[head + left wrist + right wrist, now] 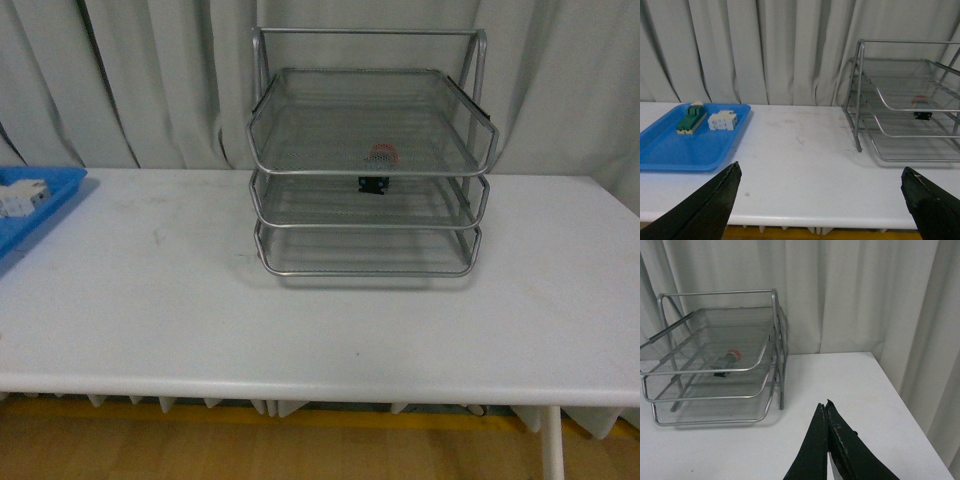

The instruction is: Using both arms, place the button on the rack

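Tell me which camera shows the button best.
The front view: the button faces the camera through the rack's top-tier mesh, red cap above dark body. The right wrist view shows it obliquely; the left wrist view shows only a small, distant glimpse.

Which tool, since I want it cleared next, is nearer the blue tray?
Left. The left tool, open, has the blue tray just ahead; the right tool, shut, is beside the rack, farther off.
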`<move>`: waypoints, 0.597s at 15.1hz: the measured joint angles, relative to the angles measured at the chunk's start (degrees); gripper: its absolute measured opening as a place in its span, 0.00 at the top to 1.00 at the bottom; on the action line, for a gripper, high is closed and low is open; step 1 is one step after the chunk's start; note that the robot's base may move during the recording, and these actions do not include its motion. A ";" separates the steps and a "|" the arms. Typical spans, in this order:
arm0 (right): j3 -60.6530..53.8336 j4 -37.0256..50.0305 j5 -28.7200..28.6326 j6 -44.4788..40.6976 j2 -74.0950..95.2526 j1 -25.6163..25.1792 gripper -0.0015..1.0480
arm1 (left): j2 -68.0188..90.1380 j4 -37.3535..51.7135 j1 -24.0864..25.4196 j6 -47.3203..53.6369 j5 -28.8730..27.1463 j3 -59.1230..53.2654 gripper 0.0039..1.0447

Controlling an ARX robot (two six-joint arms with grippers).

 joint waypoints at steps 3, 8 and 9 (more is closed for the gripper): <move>-3.41 -2.82 0.00 0.00 -6.08 0.00 0.98 | 0.00 0.00 0.00 0.00 0.00 0.00 0.06; -8.11 -7.26 0.00 0.00 -17.31 0.00 0.98 | 0.00 0.00 0.00 0.00 -0.02 0.00 0.06; -8.26 -9.68 0.00 -0.02 -18.23 0.00 0.98 | 0.00 0.00 0.00 0.00 -0.02 0.00 0.06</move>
